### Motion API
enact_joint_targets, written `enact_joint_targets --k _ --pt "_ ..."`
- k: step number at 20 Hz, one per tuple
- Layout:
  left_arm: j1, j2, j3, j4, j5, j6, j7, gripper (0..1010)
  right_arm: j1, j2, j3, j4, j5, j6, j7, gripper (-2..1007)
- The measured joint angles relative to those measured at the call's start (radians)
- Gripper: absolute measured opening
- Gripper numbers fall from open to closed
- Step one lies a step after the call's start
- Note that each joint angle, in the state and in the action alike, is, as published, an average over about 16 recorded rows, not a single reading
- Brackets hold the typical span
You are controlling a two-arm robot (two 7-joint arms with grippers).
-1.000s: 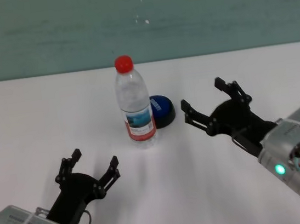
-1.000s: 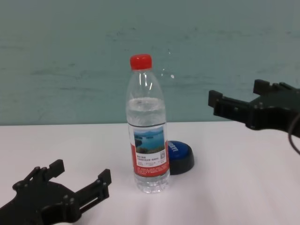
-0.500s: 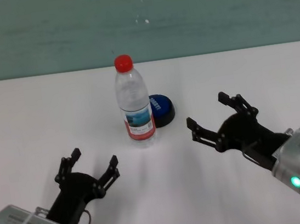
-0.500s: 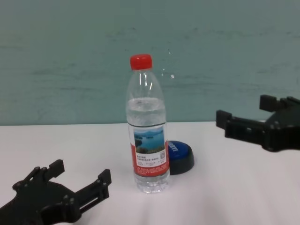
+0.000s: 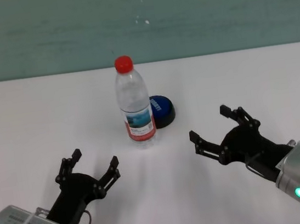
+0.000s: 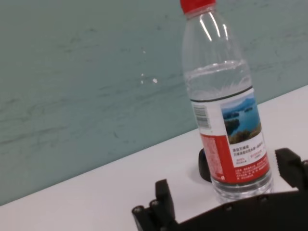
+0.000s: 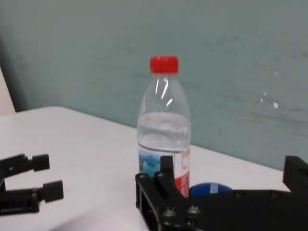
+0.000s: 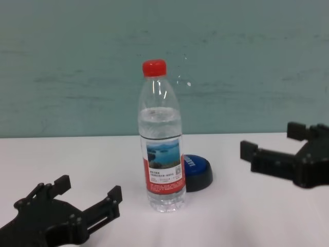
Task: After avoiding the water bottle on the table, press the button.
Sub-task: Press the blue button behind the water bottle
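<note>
Right gripper (image 5: 214, 129), jaws open, is hovering at the button's (image 5: 162, 110) four o'clock; should skirt the bottle (image 5: 135, 105); left gripper (image 5: 94, 163) open, parked

We see our left gripper (image 5: 89, 167) low on our near left, fingers spread apart and pointing forward, holding nothing, with its grey wrist trailing back toward the body. Our right gripper (image 5: 216, 129) sits on our right side, fingers likewise spread and empty, angled inward toward the middle, its silver wrist showing a green light.
</note>
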Motion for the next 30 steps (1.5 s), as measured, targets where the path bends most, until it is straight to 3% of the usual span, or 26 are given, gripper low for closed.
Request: enact_joint_targets --k 17,30 --pt "0.0 0.0 0.0 0.0 0.0 0.0 0.0 1000 -0.023 -0.026 -0.016 0.074 0.043 -0.047 -0.012 1004" --pt "0.0 0.0 0.0 0.0 0.0 0.0 0.0 1000 -0.037 -0.02 0.017 0.08 0.062 -0.063 -0.021 1004"
